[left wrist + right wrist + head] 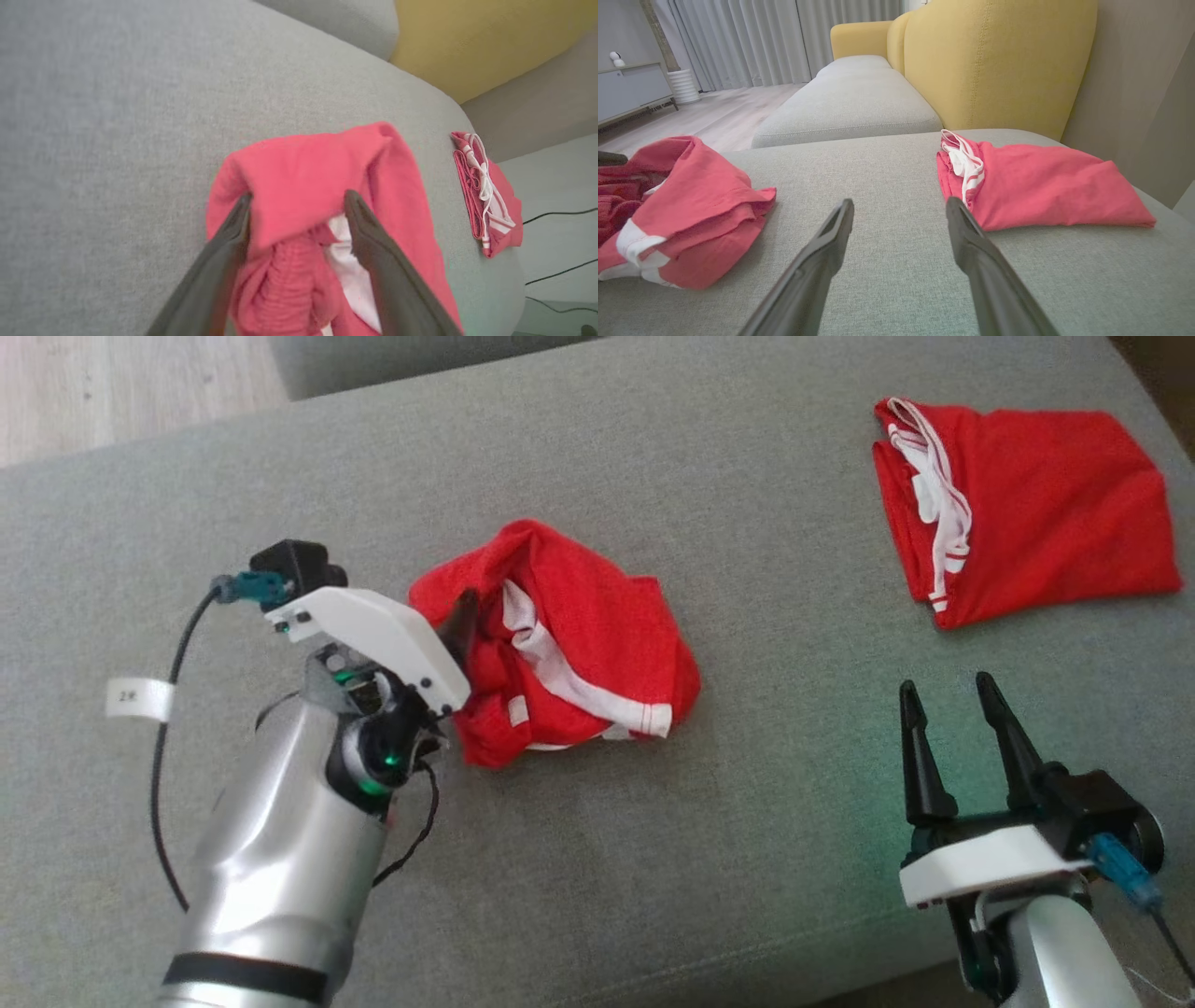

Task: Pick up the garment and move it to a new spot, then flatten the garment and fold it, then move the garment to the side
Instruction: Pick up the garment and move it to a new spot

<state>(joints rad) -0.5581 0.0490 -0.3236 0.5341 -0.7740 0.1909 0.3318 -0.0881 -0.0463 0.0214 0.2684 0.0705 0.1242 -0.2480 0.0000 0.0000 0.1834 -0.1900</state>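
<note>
Head view
Seat [653, 448]: grey fabric, with pale wood floor [121, 383] past its far left corner.
Garment [579, 644]: red with white trim, lying crumpled in a heap on the seat, left of the middle.
Left gripper [467, 616]: at the heap's left edge. One dark finger pokes up against the red cloth and the other is hidden.
Right gripper [946, 686]: near right, above bare seat and well apart from both reds. Jaws spread, with nothing between them.
Folded garment [1027, 513]: red, lying flat at the far right, its white drawcord on the left side.
Cable [163, 775]: black, looping off the left arm and carrying a white tag [140, 700].

Left wrist view
Left gripper [298, 196]: jaws spread, straddling a raised fold of the garment [303, 163]. Cloth sits between the fingers and is not pinched.
Seat [117, 116]: bare grey to the left of the heap.
Folded garment [486, 205]: at the seat's right edge, well apart.
Backrest [467, 42]: yellow, beyond the seat.

Right wrist view
Right gripper [900, 203]: jaws wide open, low over bare seat [887, 177].
Garment [691, 205]: heaped on the left, with white trim along its near edge.
Folded garment [1041, 186]: on the right, flat, near the yellow backrest [994, 60].
Curtains [761, 42]: grey, across the far wall.
</note>
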